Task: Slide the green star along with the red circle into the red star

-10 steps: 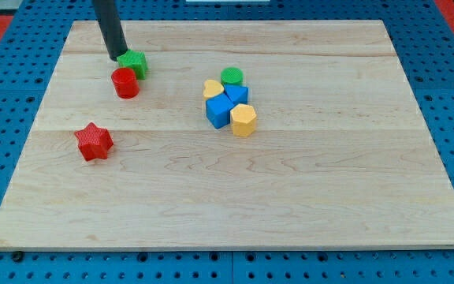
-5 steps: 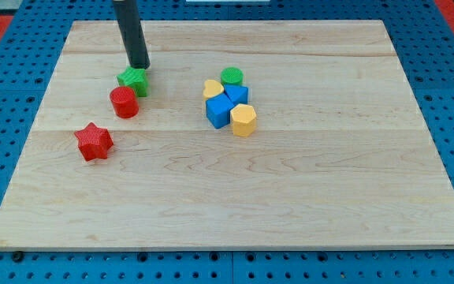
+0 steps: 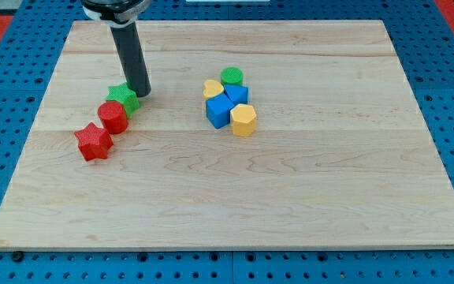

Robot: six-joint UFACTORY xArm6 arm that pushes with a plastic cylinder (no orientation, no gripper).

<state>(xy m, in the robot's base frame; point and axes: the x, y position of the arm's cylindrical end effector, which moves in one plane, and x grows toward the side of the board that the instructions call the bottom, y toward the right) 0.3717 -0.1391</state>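
My tip (image 3: 141,93) rests on the board at the upper right edge of the green star (image 3: 122,99), touching it. The green star presses against the red circle (image 3: 113,117), which lies just below and left of it. The red circle touches or nearly touches the red star (image 3: 94,141) at its lower left. The three blocks form a diagonal line running down to the view's left.
A cluster sits right of centre: a green circle (image 3: 232,76), a yellow heart (image 3: 213,88), two blue blocks (image 3: 228,103) and a yellow hexagon (image 3: 243,120). The wooden board (image 3: 235,197) lies on a blue pegboard.
My tip has moved down the view, pushing the green star and red circle down and left. The red circle has closed the gap to the red star.
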